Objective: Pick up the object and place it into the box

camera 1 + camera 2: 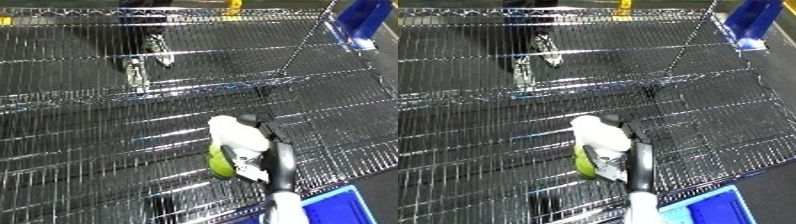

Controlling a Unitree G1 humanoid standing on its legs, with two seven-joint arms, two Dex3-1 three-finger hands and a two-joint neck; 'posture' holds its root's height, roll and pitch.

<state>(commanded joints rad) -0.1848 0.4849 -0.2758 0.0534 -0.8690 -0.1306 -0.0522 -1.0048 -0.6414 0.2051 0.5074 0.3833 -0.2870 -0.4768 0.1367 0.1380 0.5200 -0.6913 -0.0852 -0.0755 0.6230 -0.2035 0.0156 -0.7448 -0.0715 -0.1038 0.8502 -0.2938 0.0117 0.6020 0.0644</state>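
Held in the right hand [238,134], the green object [218,165] runs near-to-far.

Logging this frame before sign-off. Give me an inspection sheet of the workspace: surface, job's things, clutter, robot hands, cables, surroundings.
Surface: wire mesh shelf, shiny, floor visible through it.
Job's things: white-and-green spray bottle, held in the robot hand; blue bin at the lower right corner, only a corner shows.
Clutter: nothing seen on the mesh.
Robot hands: right robot hand holds the spray bottle, fingers curled round it; white forearm comes in from the bottom edge. Left robot hand not in view.
Cables: nothing seen.
Surroundings: blue object at the upper right beyond the shelf; a person's shoes show through the mesh.
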